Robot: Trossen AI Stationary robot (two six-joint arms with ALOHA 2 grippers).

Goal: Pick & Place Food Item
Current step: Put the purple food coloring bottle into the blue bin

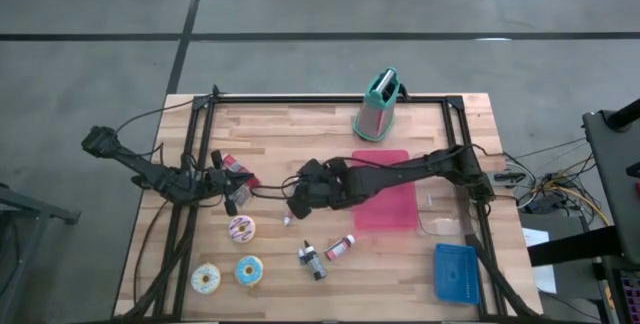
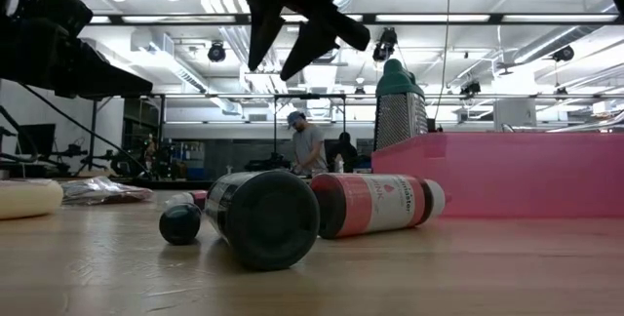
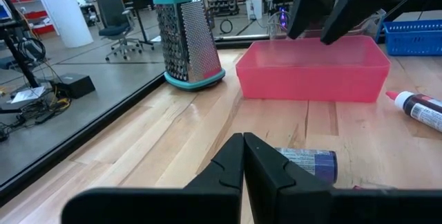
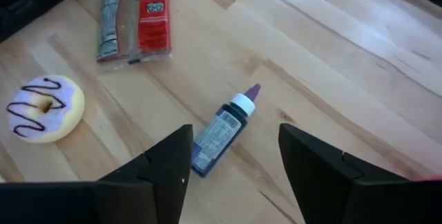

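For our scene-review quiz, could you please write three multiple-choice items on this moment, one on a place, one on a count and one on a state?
1. Where does the grater stand?
A. beside the doughnuts
B. at the table's far edge, behind the pink bin
C. inside the blue basket

2. How many doughnuts lie on the table?
A. one
B. three
C. five

3. How do the right gripper's fingers stand?
A. open above a small blue bottle
B. shut on a doughnut
C. shut on the grater

Answers:
1 B, the high view shows it there.
2 B, three show in the high view.
3 A, the right wrist view shows it.
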